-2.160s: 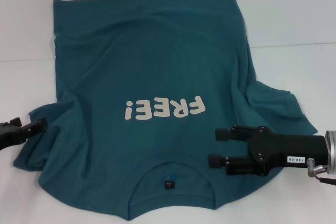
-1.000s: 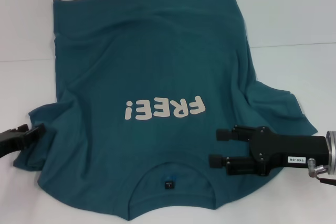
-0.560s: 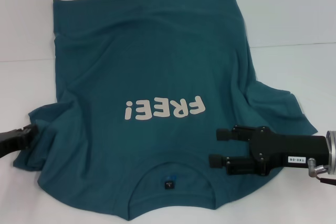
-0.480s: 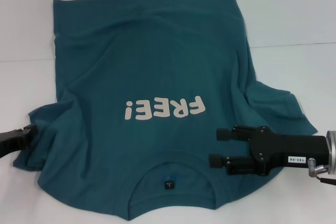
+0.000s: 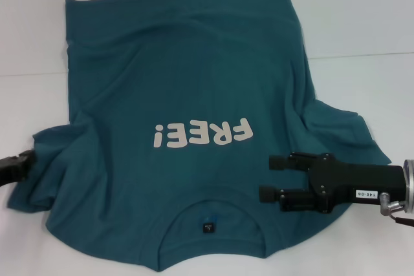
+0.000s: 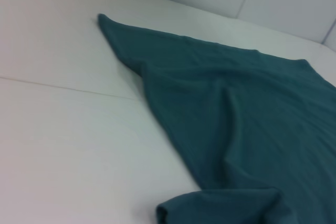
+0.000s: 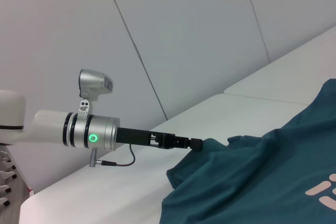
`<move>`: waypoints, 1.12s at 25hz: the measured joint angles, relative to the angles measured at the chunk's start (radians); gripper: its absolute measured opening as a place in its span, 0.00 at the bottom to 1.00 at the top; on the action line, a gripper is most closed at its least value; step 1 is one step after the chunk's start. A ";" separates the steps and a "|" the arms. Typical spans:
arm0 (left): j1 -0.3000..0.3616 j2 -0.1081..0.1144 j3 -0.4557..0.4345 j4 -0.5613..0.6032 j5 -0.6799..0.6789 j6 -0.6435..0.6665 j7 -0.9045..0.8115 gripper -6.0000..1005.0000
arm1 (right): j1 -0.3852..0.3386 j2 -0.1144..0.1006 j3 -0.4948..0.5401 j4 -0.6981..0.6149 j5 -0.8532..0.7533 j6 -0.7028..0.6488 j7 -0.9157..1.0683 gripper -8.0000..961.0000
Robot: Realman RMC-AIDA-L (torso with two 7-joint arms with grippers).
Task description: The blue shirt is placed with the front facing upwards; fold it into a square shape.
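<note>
One blue shirt (image 5: pixel 187 95) lies spread over the white tabletop (image 5: pixel 362 24), filling the frame centre; white "FREE!" lettering (image 5: pixel 200 135) reads inverted. Dark neck tag (image 5: pixel 207 227) at bottom centre. Right gripper (image 5: pixel 270 177), lower right, jaws parted above the shirt, label "140-06". Left gripper (image 5: pixel 27 158), left edge, pinches the sleeve.

— Where is the left pincer (image 5: pixel 26 158)?
— Low at the robot's left edge, arm level, its tip closed on cloth.
— And the right pincer (image 5: pixel 266 178)?
— It reaches in from the robot's right, wrist horizontal, its two black fingers (image 5: pixel 288 160) parted and parallel, pointing left.
</note>
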 joint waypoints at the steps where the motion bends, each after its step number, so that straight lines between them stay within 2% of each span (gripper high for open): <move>1: 0.004 0.000 -0.001 0.010 0.002 -0.003 -0.007 0.00 | 0.000 0.000 0.001 0.001 0.000 0.000 0.000 0.95; 6: 0.024 0.000 -0.002 0.068 0.011 -0.011 -0.042 0.00 | 0.000 0.000 0.003 0.014 0.013 0.002 -0.001 0.95; 11: 0.040 0.011 -0.004 0.124 0.019 -0.015 -0.065 0.01 | 0.002 0.000 0.001 0.019 0.022 0.004 0.001 0.95; 18: 0.022 0.023 -0.004 0.150 0.079 -0.035 -0.100 0.01 | 0.009 0.001 0.000 0.026 0.023 0.008 0.002 0.95; 28: -0.001 0.029 -0.004 0.164 0.080 -0.035 -0.103 0.01 | 0.010 0.002 -0.001 0.026 0.023 0.010 0.008 0.95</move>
